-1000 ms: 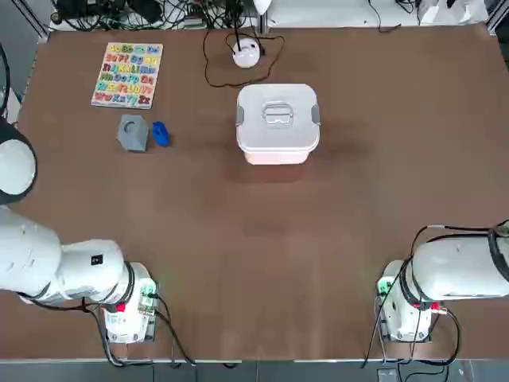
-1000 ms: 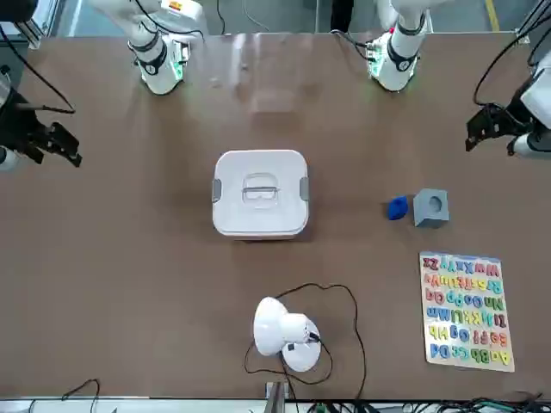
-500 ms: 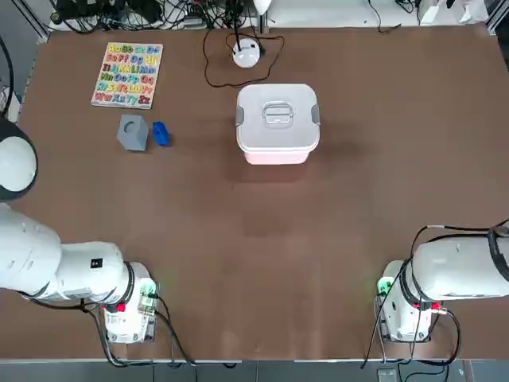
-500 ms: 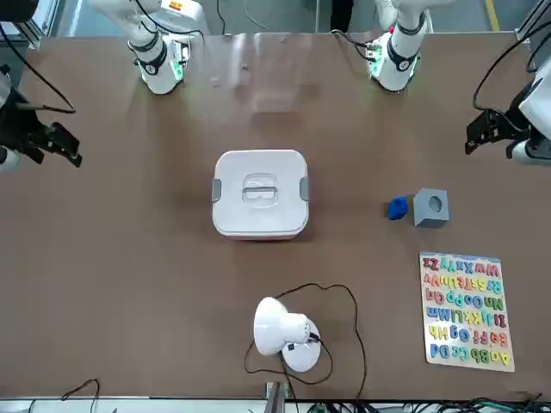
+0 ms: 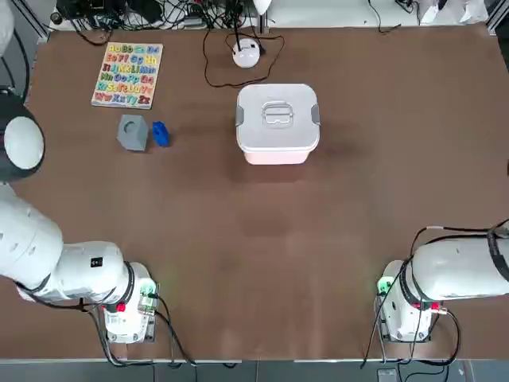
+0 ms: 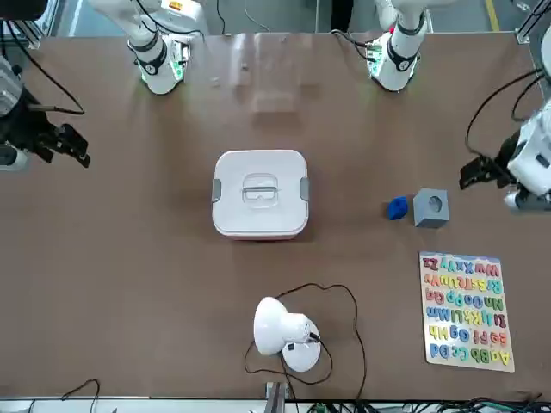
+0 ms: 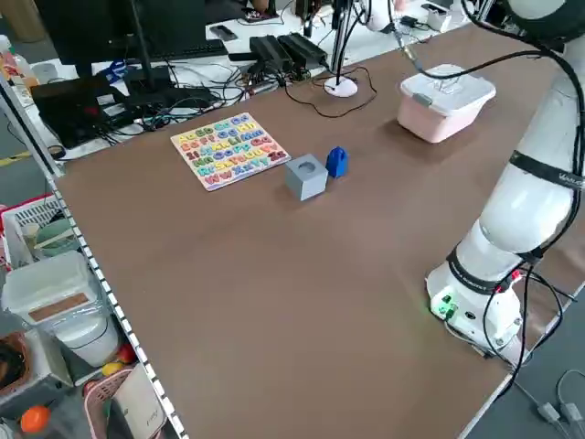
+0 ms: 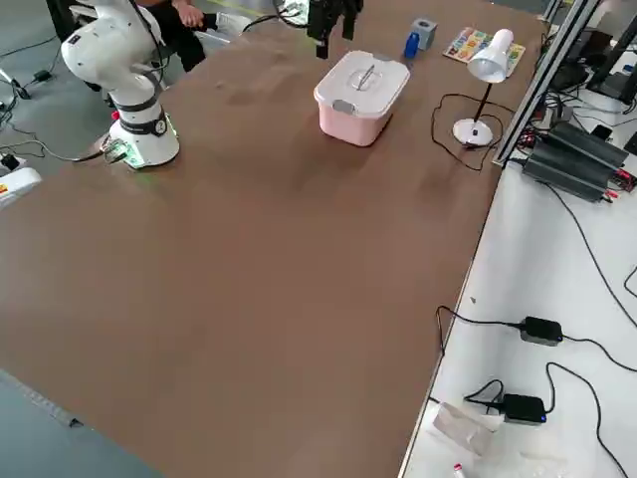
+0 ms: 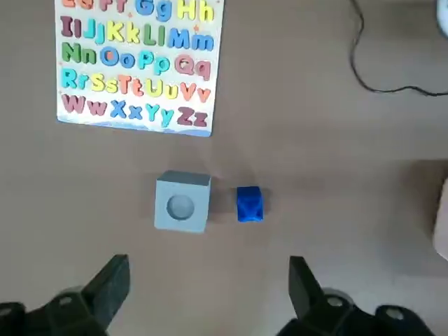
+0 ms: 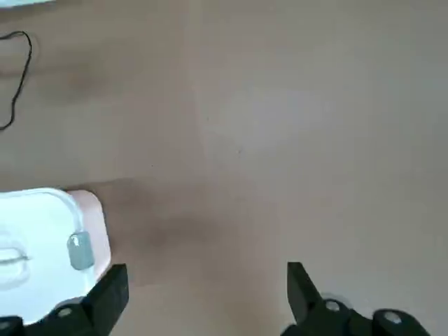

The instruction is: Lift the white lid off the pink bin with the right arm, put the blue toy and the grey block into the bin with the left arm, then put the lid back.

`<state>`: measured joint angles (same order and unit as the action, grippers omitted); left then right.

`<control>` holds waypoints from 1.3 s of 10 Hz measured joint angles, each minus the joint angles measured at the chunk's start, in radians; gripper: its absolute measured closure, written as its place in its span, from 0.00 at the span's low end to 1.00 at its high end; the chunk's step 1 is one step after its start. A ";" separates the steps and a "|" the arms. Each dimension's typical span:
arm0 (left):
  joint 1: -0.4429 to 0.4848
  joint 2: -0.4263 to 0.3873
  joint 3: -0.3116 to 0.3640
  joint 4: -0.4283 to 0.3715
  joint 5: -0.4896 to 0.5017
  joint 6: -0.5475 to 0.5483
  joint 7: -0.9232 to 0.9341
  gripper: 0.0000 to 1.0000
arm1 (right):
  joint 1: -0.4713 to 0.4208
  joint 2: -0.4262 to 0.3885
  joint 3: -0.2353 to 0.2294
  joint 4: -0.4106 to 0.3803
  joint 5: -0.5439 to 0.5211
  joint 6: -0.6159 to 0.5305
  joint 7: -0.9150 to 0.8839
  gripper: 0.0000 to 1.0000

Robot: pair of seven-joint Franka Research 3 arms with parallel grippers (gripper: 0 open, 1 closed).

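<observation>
- Since the earlier views, both arms have been shifted slightly: the left gripper (image 9: 210,280) has been carried a little farther out at the left side, and the right gripper (image 10: 207,280) has been brought slightly inward from the right.
- Nothing on the table has been moved, so the change is judged to be mere approach, with every step of the task still to be done.
- The fingers of both grippers are held wide apart, and nothing is gripped by either.
- The rounded-square white plastic lid (image 5: 278,114) with grey side clips is seated on the pale pink plastic bin (image 5: 275,157), in the far middle of the table.
- The small grey block with a round dimple (image 5: 133,133) is set to the left of the bin, and the small bright blue plastic toy (image 5: 161,134) is placed just beside it, on its right.
- The lid's flat recessed handle (image 6: 260,189) should be reached first by the right gripper; if it is pinched shallowly, it could be slipped off.
- The left gripper is best kept clear until the bin has been uncovered.
</observation>
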<state>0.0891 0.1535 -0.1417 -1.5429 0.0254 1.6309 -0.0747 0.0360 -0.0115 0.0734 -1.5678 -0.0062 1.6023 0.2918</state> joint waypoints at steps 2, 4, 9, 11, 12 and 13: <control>0.001 0.005 0.000 -0.006 0.000 0.021 -0.013 0.00 | 0.059 0.004 0.003 0.000 0.003 0.001 0.253 0.00; 0.000 0.020 -0.001 -0.019 0.001 0.028 -0.036 0.00 | 0.174 0.035 0.007 -0.002 0.006 0.037 0.632 0.00; -0.009 0.039 -0.059 -0.383 0.001 0.411 -0.168 0.00 | 0.447 0.234 0.009 0.056 0.005 0.138 1.519 0.00; -0.005 0.028 -0.065 -0.472 0.001 0.460 -0.219 0.00 | 0.490 0.328 0.009 0.066 0.019 0.199 1.721 0.00; -0.004 0.011 -0.065 -0.490 0.001 0.460 -0.245 0.00 | 0.492 0.373 0.008 0.077 0.051 0.215 1.778 0.00; -0.006 -0.017 -0.073 -0.521 0.001 0.461 -0.271 0.00 | 0.491 0.418 0.003 0.106 0.081 0.217 1.814 0.00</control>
<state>0.0827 0.1362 -0.2145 -2.0643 0.0266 2.0921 -0.3456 0.5271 0.4064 0.0762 -1.4621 0.0743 1.8192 2.1059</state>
